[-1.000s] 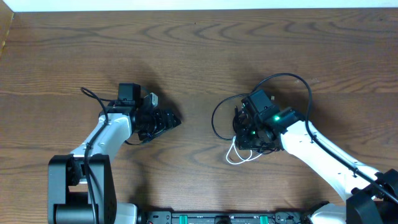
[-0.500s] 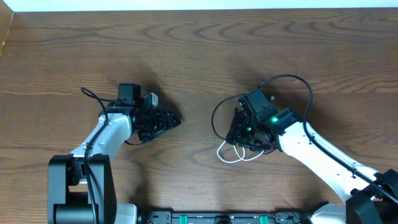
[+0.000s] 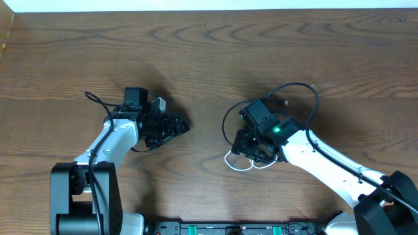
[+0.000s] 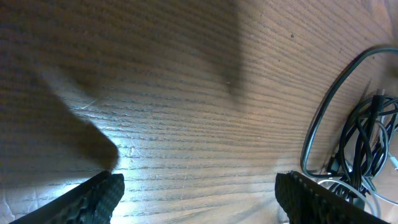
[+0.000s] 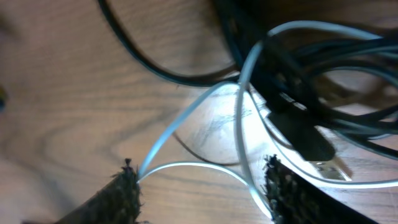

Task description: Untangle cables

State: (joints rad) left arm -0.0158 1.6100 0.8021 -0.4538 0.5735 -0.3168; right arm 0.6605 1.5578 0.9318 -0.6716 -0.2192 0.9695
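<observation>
Right gripper (image 5: pixel 200 180) first: its two dark fingers stand apart with bare wood between them and nothing pinched, so treat it as released. You have the thin white cord (image 5: pixel 186 117) right at the fingertips. One limp loop of it runs from the tip of one finger across the gap toward the other, lying on the brown wooden surface (image 5: pixel 62 93). Judge it as very light, soft and a little slick. It will bend and slide rather than resist, and a hard tug will likely drag the whole knot along. Just beyond the white loop lie the thin black cords (image 5: pixel 245 28), bundled and crossing the white one, with a black plug with a metal tip (image 5: pixel 311 146) resting near one finger. That plug body looks like the stiffest thing in reach and is probably your best place to take hold. Failing that, pinch a single white strand where it lies clear of the black ones, not at a crossing. From overhead, the tangle sits under and just in front of this gripper, with one wide black loop arcing out on the surface to the left of the gripper. Far across the surface, the left gripper (image 4: pixel 199 183) is also spread wide and empty, pointed at the tangle but well apart from it.
</observation>
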